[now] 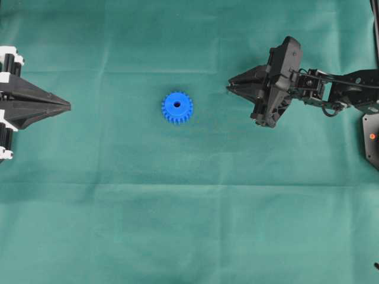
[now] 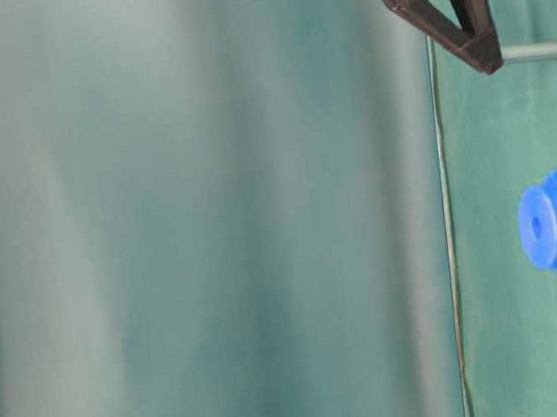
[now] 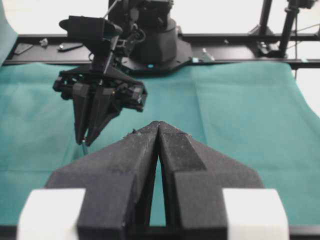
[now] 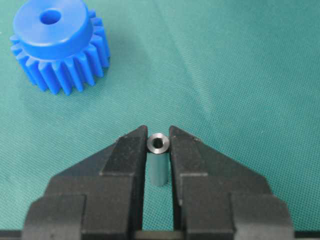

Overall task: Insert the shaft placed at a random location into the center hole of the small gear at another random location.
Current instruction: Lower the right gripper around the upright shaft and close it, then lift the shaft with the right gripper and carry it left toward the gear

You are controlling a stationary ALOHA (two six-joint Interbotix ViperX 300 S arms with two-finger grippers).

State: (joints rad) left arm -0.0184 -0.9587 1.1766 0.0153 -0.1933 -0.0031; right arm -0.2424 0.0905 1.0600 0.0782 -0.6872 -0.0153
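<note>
- Right gripper (image 4: pixel 159 145): fingertips pinching the shaft (image 4: pixel 158 162) on both sides, shiny hollow end facing the wrist camera, pin standing on the cloth (image 1: pixel 189 236).
- Left gripper (image 3: pixel 158 131): fingers pressed together, nothing between them, parked at the cloth's left edge in the overhead view, well apart from the gear.
- Small gear (image 1: pixel 177 107): flat on the cloth near the middle, hub up, center hole (image 1: pixel 177 105) open and unobstructed; between the two grippers.
- Handling, judged: shaft rigid, light, smooth metal, likely slippery in the pads; best held mid-length, leaving one end free for entry. Gear stiff plastic, light, likely to slide if pushed off-axis.
- Count: one shaft, one gear, one center hole, two grippers.
- Table-level view: shaft projecting down from the fingertips, off to one side of the gear.
</note>
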